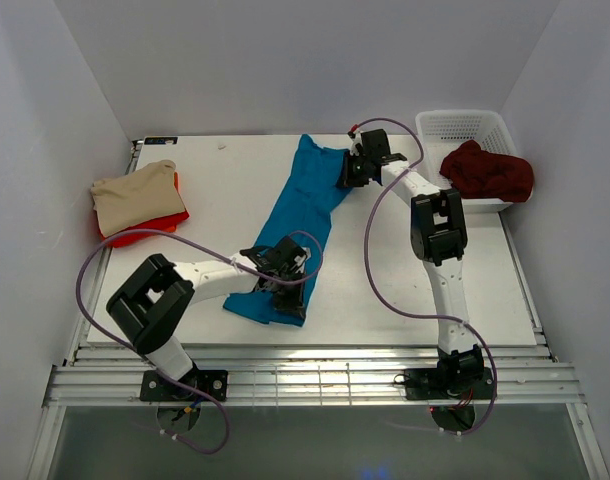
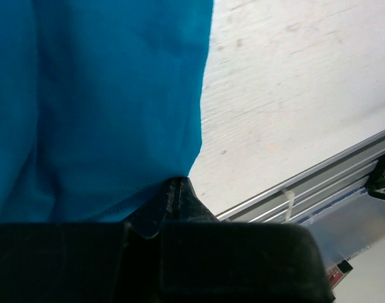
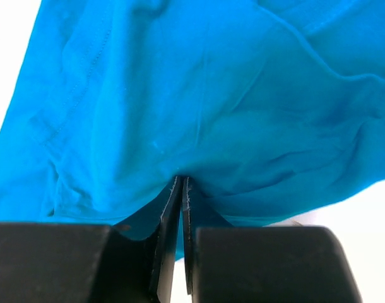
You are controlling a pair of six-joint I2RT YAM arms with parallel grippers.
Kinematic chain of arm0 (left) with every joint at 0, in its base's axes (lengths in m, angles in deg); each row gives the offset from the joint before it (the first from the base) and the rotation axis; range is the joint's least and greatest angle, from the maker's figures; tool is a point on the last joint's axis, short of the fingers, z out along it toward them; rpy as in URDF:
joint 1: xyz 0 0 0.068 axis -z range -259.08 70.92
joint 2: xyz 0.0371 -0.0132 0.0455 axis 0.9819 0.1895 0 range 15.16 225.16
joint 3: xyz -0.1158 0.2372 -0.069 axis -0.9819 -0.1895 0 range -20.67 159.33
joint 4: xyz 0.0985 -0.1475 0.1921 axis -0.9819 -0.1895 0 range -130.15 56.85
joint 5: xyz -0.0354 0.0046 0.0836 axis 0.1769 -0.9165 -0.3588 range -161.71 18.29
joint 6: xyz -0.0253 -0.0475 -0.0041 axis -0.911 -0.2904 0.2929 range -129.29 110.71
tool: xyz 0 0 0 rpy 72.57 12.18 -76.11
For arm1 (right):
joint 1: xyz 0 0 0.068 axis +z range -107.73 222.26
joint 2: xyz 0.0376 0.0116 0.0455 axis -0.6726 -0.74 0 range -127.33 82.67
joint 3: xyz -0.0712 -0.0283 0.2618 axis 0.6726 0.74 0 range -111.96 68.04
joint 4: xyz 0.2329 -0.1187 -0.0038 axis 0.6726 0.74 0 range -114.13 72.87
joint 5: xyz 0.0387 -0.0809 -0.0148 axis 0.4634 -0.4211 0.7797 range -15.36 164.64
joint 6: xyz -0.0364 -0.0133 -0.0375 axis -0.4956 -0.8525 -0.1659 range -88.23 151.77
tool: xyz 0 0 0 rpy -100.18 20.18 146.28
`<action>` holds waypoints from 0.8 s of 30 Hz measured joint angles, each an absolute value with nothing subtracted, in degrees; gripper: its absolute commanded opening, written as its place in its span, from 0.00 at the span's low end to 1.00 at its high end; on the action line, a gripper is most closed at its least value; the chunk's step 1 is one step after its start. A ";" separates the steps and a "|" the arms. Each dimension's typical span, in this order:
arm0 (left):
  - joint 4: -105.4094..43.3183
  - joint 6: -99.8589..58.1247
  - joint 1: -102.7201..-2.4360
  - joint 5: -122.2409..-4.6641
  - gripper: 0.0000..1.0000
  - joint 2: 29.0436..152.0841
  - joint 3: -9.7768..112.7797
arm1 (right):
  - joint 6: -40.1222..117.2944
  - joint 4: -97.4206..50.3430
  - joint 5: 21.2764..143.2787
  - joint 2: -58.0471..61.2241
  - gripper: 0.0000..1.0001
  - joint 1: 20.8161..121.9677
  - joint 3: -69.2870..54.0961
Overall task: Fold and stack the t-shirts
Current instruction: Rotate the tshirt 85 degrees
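The teal blue t-shirt (image 1: 297, 215) lies stretched as a long strip across the middle of the table. My left gripper (image 1: 285, 268) is shut on its near right edge; the cloth (image 2: 104, 107) fills the left half of the left wrist view above the pinch (image 2: 175, 182). My right gripper (image 1: 357, 165) is shut on the shirt's far right edge, and the cloth (image 3: 199, 95) bunches at the fingertips (image 3: 182, 180). The beige shirt (image 1: 133, 193) lies folded on the bright red shirt (image 1: 157, 226) at the far left. The dark maroon shirt (image 1: 487, 172) hangs crumpled over the basket's front.
The white lattice basket (image 1: 463, 125) stands at the far right corner. The table's near edge and metal rails (image 2: 319, 183) lie just beside my left gripper. White walls close in the table on three sides.
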State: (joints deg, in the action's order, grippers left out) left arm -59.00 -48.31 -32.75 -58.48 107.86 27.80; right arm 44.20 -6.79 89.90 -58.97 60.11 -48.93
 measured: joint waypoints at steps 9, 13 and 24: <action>-58.01 -48.31 -29.74 -57.12 0.00 112.54 32.72 | 45.14 -7.42 93.20 -61.29 0.16 60.13 -52.08; -58.51 -48.31 -27.79 -57.15 0.00 113.15 33.75 | 45.07 -7.05 92.61 -61.66 0.19 60.11 -52.97; -61.75 -47.96 -22.52 -57.30 0.00 115.65 37.50 | 43.61 -6.42 91.11 -61.73 0.26 59.72 -53.47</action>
State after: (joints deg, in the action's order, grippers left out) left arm -61.75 -47.96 -22.52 -57.30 115.65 37.50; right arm 43.61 -6.42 91.11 -61.73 59.72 -53.47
